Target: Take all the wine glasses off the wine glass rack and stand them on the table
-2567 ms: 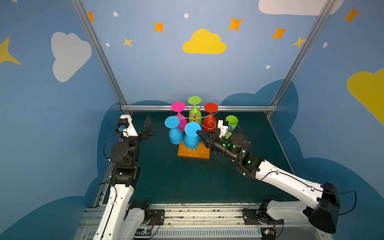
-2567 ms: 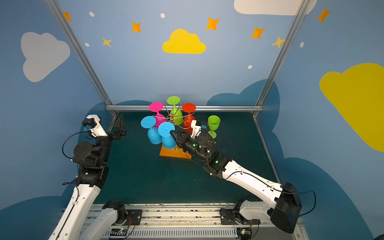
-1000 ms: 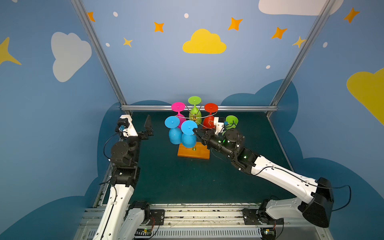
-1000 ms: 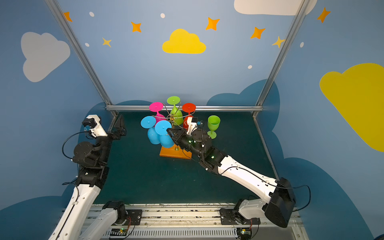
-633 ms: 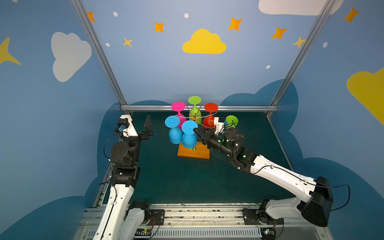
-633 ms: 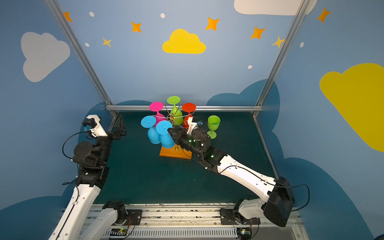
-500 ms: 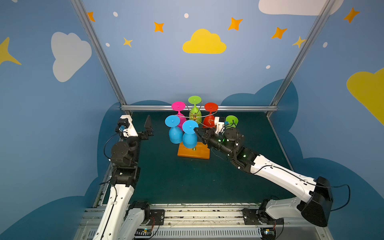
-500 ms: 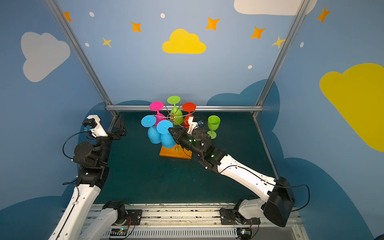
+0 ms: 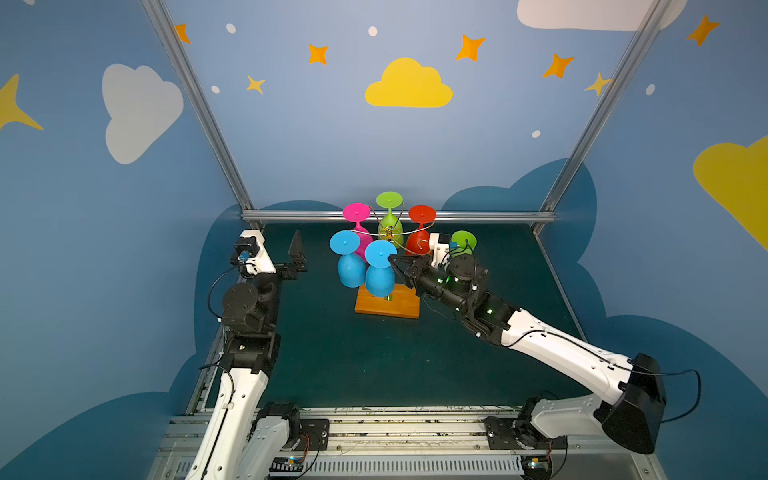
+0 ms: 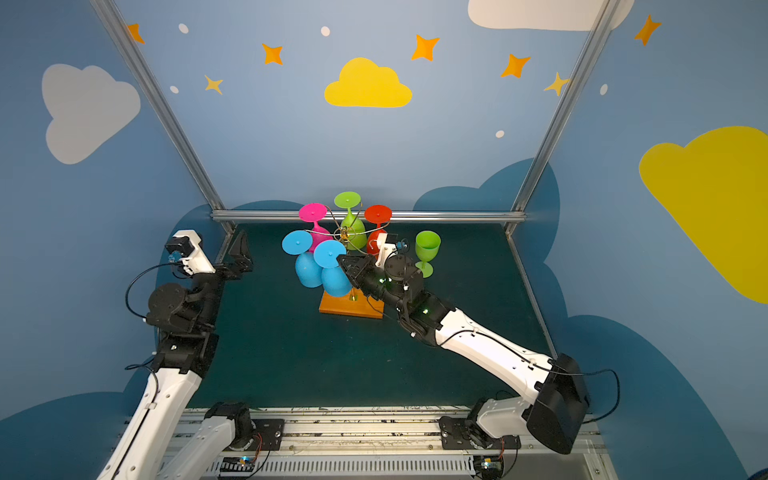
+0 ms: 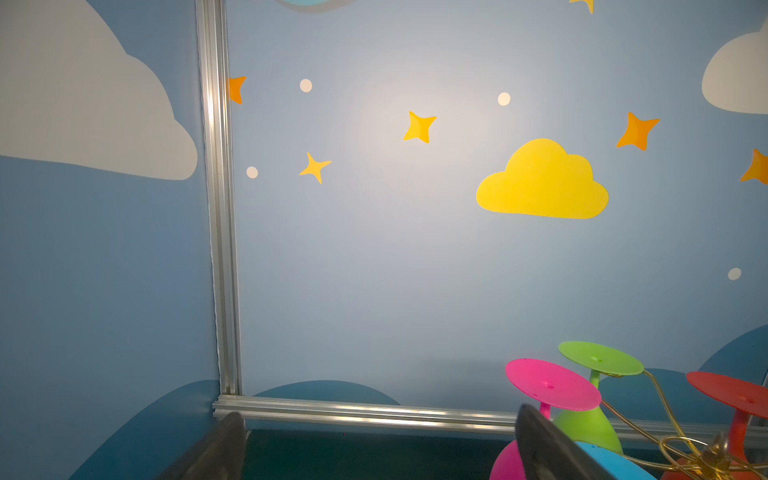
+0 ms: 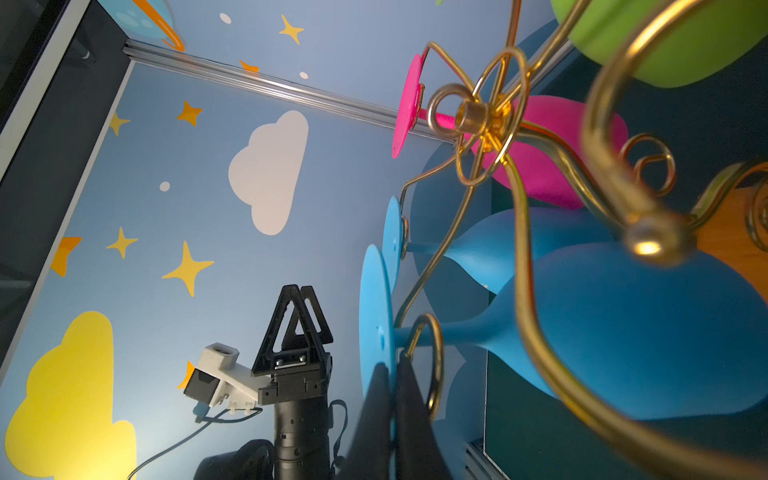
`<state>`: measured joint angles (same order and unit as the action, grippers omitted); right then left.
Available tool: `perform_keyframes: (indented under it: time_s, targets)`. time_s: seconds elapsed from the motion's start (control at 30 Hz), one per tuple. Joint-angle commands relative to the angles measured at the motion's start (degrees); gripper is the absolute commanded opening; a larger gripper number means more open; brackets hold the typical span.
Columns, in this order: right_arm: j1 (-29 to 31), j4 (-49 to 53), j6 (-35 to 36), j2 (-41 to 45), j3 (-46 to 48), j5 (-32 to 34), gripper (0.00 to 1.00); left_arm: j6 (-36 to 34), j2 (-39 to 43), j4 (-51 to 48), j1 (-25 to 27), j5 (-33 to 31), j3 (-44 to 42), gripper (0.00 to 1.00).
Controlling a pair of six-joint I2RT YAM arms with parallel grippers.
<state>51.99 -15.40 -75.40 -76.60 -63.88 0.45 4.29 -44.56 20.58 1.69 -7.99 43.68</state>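
The wine glass rack (image 9: 390,235) is gold wire on an orange-brown wooden base (image 9: 388,305), (image 10: 351,309). Several coloured glasses hang upside down from its arms. My right gripper (image 9: 392,261), (image 10: 341,259), (image 12: 390,368) is shut on the rim of the round foot (image 12: 374,316) of the front blue wine glass (image 9: 379,280), (image 10: 336,282). That glass's stem still sits in a gold scroll arm (image 12: 432,357). My left gripper (image 9: 297,253), (image 11: 380,449) stands open and empty, off to the left of the rack.
A second blue glass (image 9: 349,266), a pink one (image 9: 356,212), a green one (image 9: 389,199) and a red one (image 9: 422,214) also hang on the rack. Another green glass (image 10: 427,249) stands upright on the dark mat, right of the rack. A metal rail (image 9: 478,216) lines the back wall.
Since the earliest frames my right arm has reached further in and the held blue glass has shifted slightly left. Over the last half second almost nothing has moved. The left arm is still.
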Motion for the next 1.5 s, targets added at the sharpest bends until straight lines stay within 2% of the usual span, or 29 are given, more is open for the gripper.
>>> perform_keyframes:
  time_s: [0.0,0.63,1.47]
  targets:
    - [0.08,-0.60,2.26,0.86,-2.07,1.57,0.00,-0.43,0.52,1.13,0.24,-0.69,-0.36,0.99]
    - [0.84,2.27,4.91,5.43,-1.68,2.39,0.00,-0.48,0.52,1.13,0.24,-0.72,-0.36,0.99]
    - [0.13,1.16,5.92,0.88,-4.13,2.41,0.00,-0.60,0.41,1.11,0.06,-0.87,-0.36,0.99]
